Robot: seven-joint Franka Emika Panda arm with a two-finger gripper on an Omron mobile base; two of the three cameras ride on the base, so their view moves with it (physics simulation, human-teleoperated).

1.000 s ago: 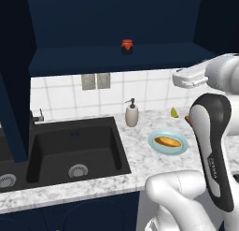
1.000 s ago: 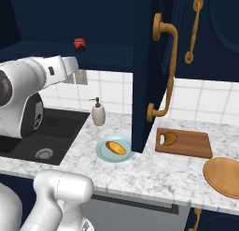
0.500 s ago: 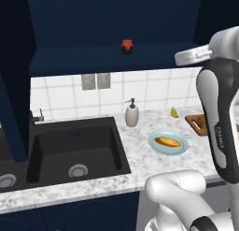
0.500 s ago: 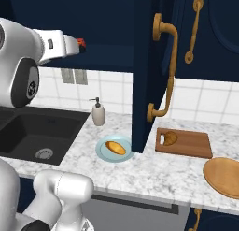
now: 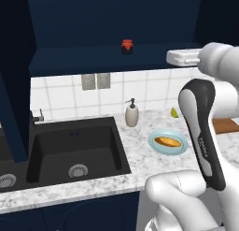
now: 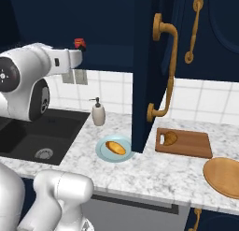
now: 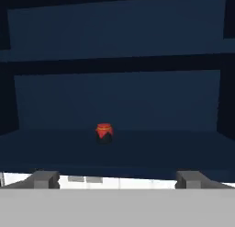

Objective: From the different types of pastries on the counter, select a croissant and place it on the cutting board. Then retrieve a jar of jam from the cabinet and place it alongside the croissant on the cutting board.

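My left base view: behind arm, left side, facing forward-down over sink and bench. Right base view: opposite side, same bench, plus cutting board. Both share blue plate. Hand view: level, facing cabinet shelf, jar of jam well off.

Kitchen: black sink, marble counter, navy cabinet.

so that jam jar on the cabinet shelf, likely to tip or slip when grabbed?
The jam jar looks squat and stands upright, so it probably won't tip easily. Its round body may slip or twist between flat fingers. Likely rigid, so the open gripper can close firmly.
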